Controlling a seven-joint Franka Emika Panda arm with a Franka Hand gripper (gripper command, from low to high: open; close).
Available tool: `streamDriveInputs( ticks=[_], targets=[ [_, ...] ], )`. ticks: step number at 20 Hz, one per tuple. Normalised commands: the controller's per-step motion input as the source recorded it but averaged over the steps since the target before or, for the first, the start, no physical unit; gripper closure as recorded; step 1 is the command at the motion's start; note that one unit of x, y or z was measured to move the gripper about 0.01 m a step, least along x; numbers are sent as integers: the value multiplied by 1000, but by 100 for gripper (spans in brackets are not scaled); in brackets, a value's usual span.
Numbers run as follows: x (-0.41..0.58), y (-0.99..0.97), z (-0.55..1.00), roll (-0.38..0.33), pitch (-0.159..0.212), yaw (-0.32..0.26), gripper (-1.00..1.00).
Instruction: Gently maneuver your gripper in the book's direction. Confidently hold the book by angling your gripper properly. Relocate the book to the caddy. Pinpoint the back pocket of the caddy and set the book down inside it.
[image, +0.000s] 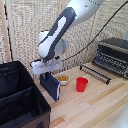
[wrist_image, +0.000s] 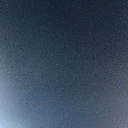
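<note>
The book (image: 51, 85) stands upright on the desk (image: 95, 107), just beside the caddy (image: 22, 102), toward the desk's back edge. My tool (image: 46, 73) sits over its top edge; whether the fingers are clamped on it I cannot tell, and the wrist view shows only dark blue blur. I judge I should grip squarely, lift straight, then carry it over the caddy wall into the back pocket (image: 12, 77). Both compartments look empty. Near the book, a small bowl (image: 62, 79) holds something yellow; the red cup (image: 81, 84) shows nothing inside.
</note>
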Motion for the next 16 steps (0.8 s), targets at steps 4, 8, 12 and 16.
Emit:
streamDriveInputs(
  ticks=[4,8,12,16],
  targets=[
    [-5,150,690,-4,33,-209,100],
    [74,131,959,0,26,-197,100],
    [147,154,1000,-2,31,-177,100],
    [134,101,1000,-4,25,-204,100]
  ],
)
